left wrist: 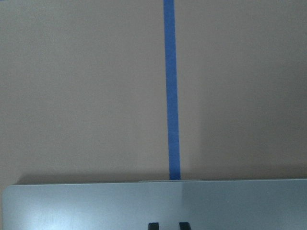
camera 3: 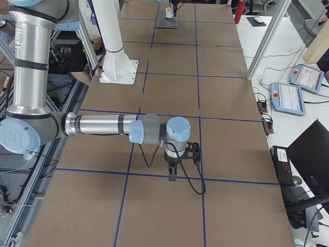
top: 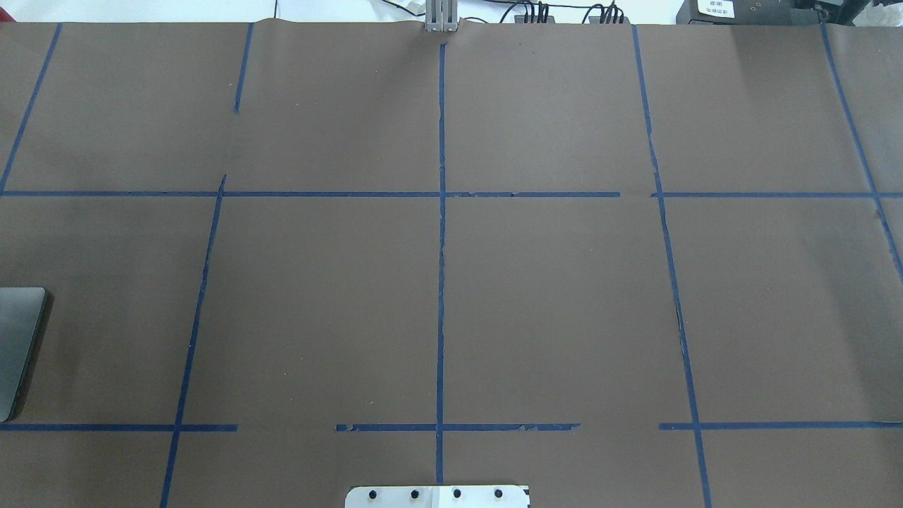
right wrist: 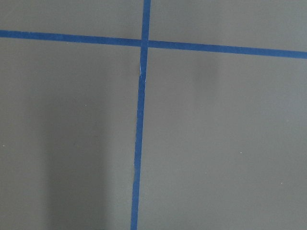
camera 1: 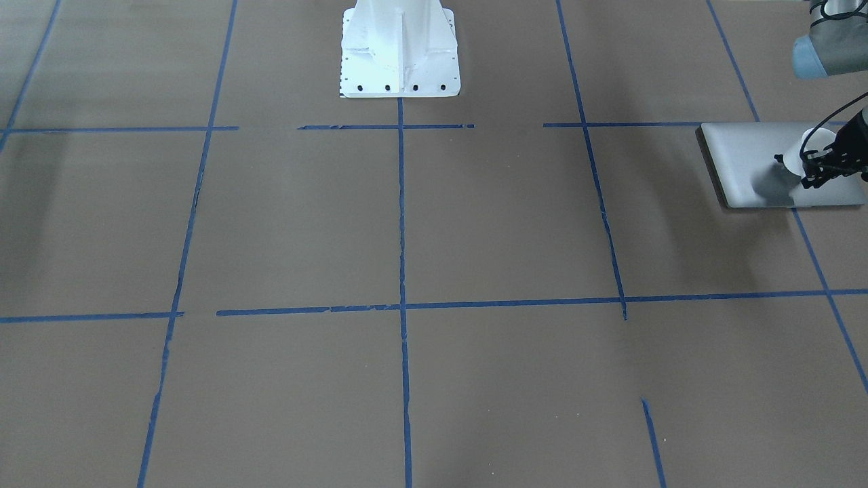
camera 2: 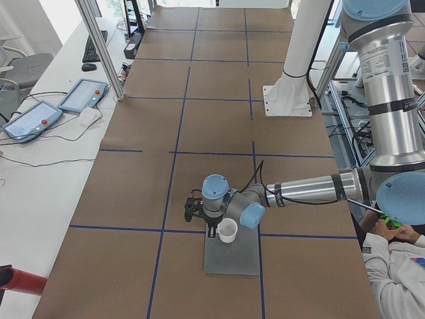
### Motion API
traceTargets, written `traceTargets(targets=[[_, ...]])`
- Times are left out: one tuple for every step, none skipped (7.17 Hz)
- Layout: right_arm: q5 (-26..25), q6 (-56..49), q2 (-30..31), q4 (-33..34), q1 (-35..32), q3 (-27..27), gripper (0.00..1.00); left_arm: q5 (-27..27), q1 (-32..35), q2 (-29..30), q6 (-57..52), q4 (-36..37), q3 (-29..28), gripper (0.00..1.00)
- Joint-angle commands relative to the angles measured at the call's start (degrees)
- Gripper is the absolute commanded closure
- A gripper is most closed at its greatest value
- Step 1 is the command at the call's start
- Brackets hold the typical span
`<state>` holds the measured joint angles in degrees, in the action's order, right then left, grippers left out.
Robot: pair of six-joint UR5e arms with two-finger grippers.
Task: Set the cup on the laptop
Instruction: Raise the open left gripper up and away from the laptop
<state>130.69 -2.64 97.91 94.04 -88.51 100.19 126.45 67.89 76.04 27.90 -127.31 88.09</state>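
White cup (camera 1: 816, 141) in the left pincer (left wrist: 168, 225) over the silver laptop (camera 1: 746, 159), which lies at the 3 o'clock edge of the bench (camera 1: 475, 224) in the front-facing view.
The cup stands toward the 3 o'clock end of the closed lid; whether its base touches the lid cannot be told. In the wrist view the fingertips (left wrist: 153, 225) are close together, a narrow gap that suggests a pinch on the cup's handle. The cup looks light, rigid, smooth-glazed and brittle. It would probably slip under a weak pinch and chip if dropped, so the handle, one finger on each side, seems the soundest hold. The lid is hard and slick, so the cup may slide on it. The right pincer (camera 3: 172, 176) hangs over the bench, well apart; its opening cannot be told.
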Motion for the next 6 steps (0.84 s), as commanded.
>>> traceTargets(targets=[[0.0,0.0,0.0,0.0,0.0,0.0,0.00,2.5,-0.1,0.1,-0.2,0.0,-0.3,0.76],[0.0,0.0,0.0,0.0,0.0,0.0,0.00,3.4,-0.6,0.2,-0.2,0.0,-0.5,0.72],[0.0,0.0,0.0,0.0,0.0,0.0,0.00,3.8,-0.9,0.2,-0.3,0.0,-0.7,0.71],[0.0,0.0,0.0,-0.1,0.0,0.0,0.00,3.8,-1.4,0.2,-0.3,-0.1,-0.7,0.68],[0.0,0.0,0.0,0.0,0.0,0.0,0.00,3.8,-1.5,0.2,-0.3,-0.1,-0.7,0.59],[0.0,0.0,0.0,0.0,0.0,0.0,0.00,3.9,-1.5,0.4,-0.4,-0.8,-0.1,0.20]])
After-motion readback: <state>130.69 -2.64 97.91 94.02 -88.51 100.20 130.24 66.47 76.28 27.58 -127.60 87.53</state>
